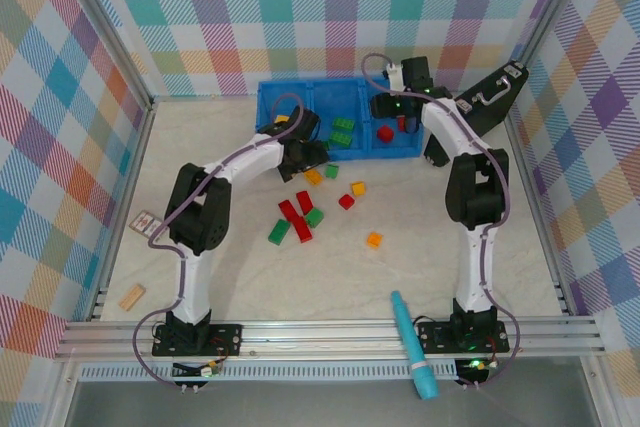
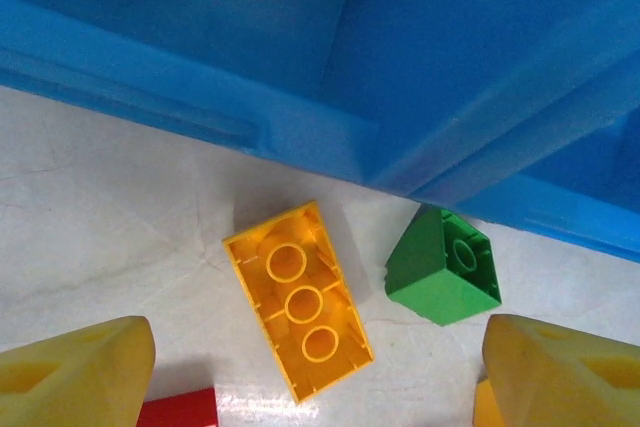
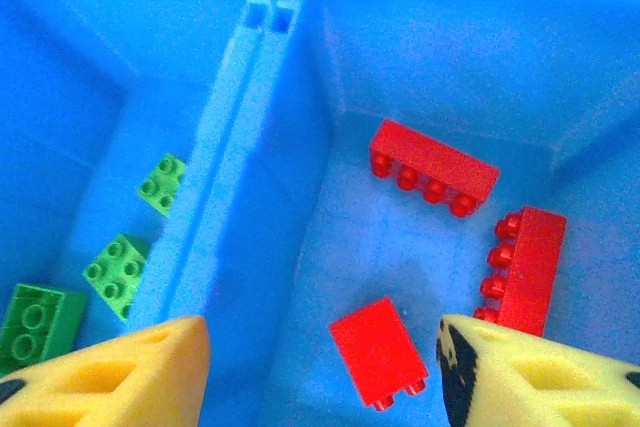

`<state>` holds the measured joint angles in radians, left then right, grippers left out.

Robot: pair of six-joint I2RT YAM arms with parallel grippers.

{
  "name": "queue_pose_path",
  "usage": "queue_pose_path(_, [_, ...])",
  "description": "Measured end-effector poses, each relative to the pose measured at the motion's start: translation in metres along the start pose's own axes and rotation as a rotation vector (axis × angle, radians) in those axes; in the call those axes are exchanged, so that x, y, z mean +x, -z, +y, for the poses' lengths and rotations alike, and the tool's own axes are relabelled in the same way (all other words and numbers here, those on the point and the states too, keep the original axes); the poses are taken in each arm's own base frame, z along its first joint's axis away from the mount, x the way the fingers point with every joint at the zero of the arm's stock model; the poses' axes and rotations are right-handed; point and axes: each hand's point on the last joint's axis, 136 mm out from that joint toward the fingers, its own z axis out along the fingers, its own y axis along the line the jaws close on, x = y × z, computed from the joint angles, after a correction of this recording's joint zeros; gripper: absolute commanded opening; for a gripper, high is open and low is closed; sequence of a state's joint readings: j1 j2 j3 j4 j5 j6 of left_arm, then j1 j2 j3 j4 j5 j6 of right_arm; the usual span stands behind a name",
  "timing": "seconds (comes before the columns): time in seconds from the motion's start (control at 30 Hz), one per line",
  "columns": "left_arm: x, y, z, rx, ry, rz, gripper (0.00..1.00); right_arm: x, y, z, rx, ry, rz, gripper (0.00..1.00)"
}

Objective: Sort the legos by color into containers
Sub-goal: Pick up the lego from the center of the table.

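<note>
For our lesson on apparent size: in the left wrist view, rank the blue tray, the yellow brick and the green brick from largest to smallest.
1. blue tray, running past the frame edges
2. yellow brick
3. green brick, clearly smaller

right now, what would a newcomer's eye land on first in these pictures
The blue tray at the far side grabs the eye, red bricks in its right compartment and green bricks in the middle one. Before it, loose bricks are strewn on the table, and the open left claw hangs over an upturned yellow brick.
</note>
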<state>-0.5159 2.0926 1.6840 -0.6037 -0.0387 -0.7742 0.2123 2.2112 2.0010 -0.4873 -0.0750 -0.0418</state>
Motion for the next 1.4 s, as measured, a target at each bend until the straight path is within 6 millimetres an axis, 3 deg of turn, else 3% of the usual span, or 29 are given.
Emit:
queue_pose_path(0.2, [0.001, -0.018, 0.004, -0.056, 0.001, 0.021, 0.83, 0.006, 0.001, -0.003, -0.037, -0.036, 0.01, 0.61])
queue_pose_path(0.5, [0.01, -0.044, 0.018, -0.127, 0.014, 0.063, 0.78, 0.007, 0.006, -0.023, -0.061, -0.12, 0.009, 0.61])
queue_pose_path(0.67, [0.011, -0.045, 0.019, -0.138, 0.014, 0.068, 0.66, 0.007, 0.008, -0.03, -0.065, -0.146, 0.006, 0.6])
queue_pose_path(0.9, [0.014, -0.045, 0.024, -0.157, 0.001, 0.082, 0.57, 0.007, 0.009, -0.03, -0.073, -0.154, 0.005, 0.6])
queue_pose_path(1.07, [0.017, -0.046, 0.034, -0.177, -0.023, 0.096, 0.38, 0.01, 0.01, -0.031, -0.075, -0.16, 0.018, 0.6])
queue_pose_path(1.2, [0.018, -0.043, 0.034, -0.166, -0.045, 0.104, 0.29, 0.004, 0.023, -0.029, -0.073, -0.157, 0.012, 0.6])
queue_pose_path(1.4, [0.026, -0.036, 0.036, -0.161, -0.097, 0.145, 0.23, -0.013, 0.07, -0.01, -0.07, -0.128, -0.05, 0.61])
